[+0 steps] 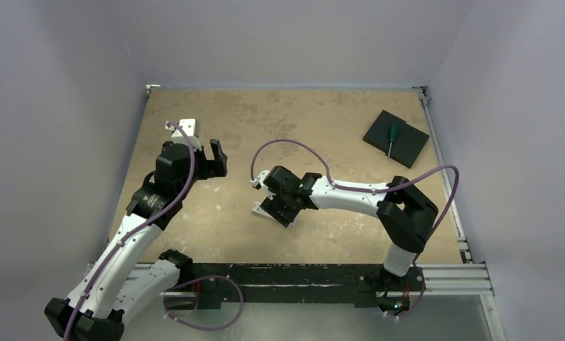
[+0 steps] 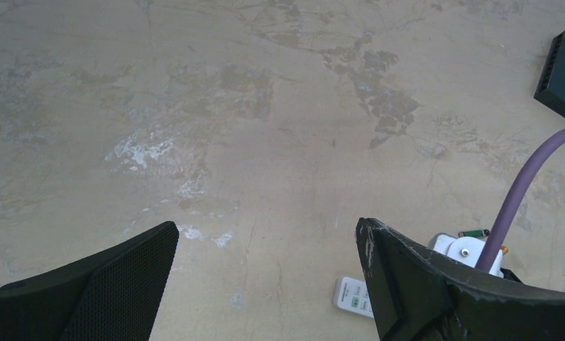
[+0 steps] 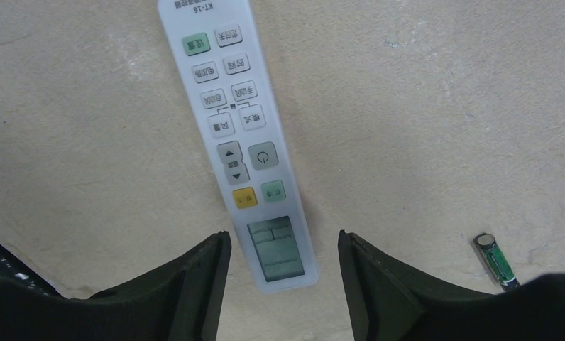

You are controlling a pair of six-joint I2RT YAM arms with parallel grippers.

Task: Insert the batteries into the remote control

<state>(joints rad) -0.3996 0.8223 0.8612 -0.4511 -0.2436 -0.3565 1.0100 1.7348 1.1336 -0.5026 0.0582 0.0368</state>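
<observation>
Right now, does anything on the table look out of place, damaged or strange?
Nothing is spilled or broken. The remote control lies buttons-up between the parted fingers of the right gripper, so its back is hidden. One battery lies loose beside it. The table is worn and blotchy.

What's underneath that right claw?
The white remote control lies buttons-up on the table beneath the open right gripper, a small battery beside it. Its back, against the table, is hidden.

Walls [image 1: 59, 85]: were plain pale lavender-grey, closing three sides.
Counter [image 1: 322, 121]: was tan, mottled with darker stains and whitish scuffs.
Rail [image 1: 450, 277]: silver metal, ran along the near edge.
Light: was even, soft; shadows faint.
</observation>
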